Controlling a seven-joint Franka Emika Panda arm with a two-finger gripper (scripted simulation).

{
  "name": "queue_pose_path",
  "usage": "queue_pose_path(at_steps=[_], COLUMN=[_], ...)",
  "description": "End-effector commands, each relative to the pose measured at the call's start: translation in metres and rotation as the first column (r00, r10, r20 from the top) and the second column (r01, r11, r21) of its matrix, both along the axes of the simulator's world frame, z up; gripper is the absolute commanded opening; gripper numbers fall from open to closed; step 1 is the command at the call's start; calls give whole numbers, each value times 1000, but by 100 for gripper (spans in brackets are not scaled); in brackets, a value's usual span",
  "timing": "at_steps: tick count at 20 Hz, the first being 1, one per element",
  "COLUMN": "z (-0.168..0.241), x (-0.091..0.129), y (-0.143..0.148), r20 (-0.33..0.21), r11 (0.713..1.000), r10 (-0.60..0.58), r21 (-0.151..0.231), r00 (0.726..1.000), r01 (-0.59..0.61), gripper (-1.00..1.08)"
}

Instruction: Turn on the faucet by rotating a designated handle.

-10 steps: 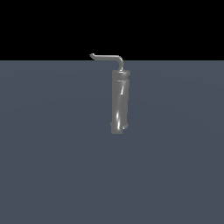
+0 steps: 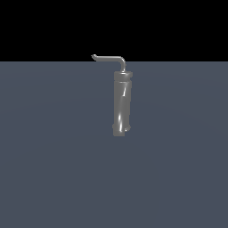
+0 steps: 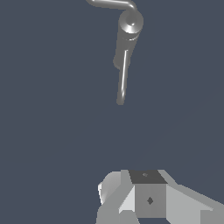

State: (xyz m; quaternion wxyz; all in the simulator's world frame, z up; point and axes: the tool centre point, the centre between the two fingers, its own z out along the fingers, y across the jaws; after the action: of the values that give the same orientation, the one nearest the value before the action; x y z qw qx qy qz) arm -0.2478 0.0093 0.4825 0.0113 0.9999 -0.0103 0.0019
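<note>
The faucet (image 2: 122,103) is a tall shiny grey cylinder standing upright on the dark grey-blue floor. The handle (image 2: 109,58), a thin bent rod with a small upturned tip, rises from its top and points to the exterior view's left. In the wrist view I look down on the faucet (image 3: 129,22), with the handle (image 3: 111,4) cut off by the picture's edge. A slim bright strip (image 3: 123,78) runs along the body. My gripper (image 3: 131,194) shows only as grey-white blocks, well apart from the faucet and touching nothing. It is out of the exterior view.
The flat dark grey-blue floor (image 2: 53,169) spreads all around the faucet, with a black background behind it. No other objects show.
</note>
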Motion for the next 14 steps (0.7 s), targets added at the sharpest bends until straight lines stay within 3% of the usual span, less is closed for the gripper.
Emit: queue_pose_path(at_steps=[1, 14], z=[-2, -1], x=[-1, 19], y=[2, 3], r20=[-7, -6], r11=[1000, 997], r10=[10, -78], r21=[-3, 16], r00=[1000, 997], r01=[-10, 78], gripper=[-100, -100])
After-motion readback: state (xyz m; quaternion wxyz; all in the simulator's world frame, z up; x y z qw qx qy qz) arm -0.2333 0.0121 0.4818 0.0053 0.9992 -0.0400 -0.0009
